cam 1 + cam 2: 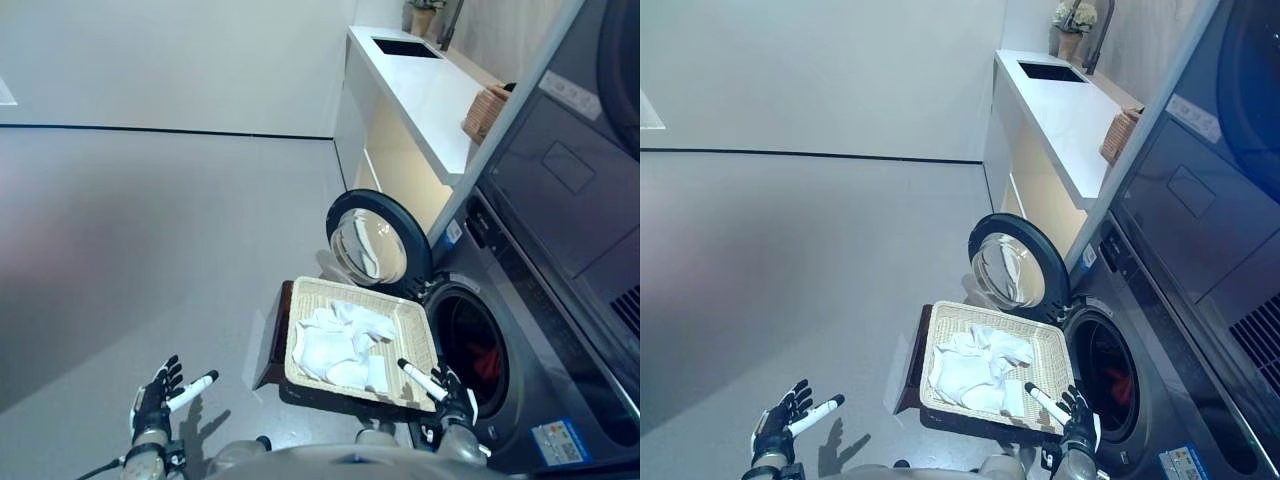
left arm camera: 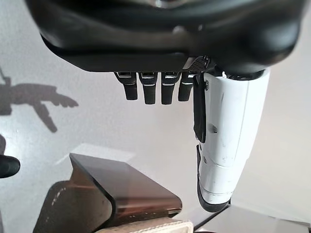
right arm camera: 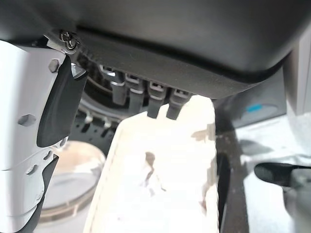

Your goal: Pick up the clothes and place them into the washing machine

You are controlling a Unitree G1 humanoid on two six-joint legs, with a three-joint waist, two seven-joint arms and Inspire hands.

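White clothes (image 1: 342, 345) lie heaped in a woven basket (image 1: 415, 335) that rests on a dark stand (image 1: 276, 340) in front of the washing machine (image 1: 500, 340). The machine's round door (image 1: 378, 240) stands swung open, and something red (image 1: 487, 362) shows inside the drum. My right hand (image 1: 450, 395) hovers open over the basket's near right corner, its white-covered thumb pointing at the clothes. My left hand (image 1: 155, 400) hangs open over the bare floor, well left of the basket, holding nothing. In the right wrist view the clothes (image 3: 155, 194) show pale past the fingers (image 3: 148, 94).
A white counter (image 1: 420, 90) with a sink and a small wicker basket (image 1: 487, 112) runs along the far right wall. A dark appliance (image 1: 580, 160) is stacked above the washer. Grey floor (image 1: 150, 230) stretches wide to the left of the basket.
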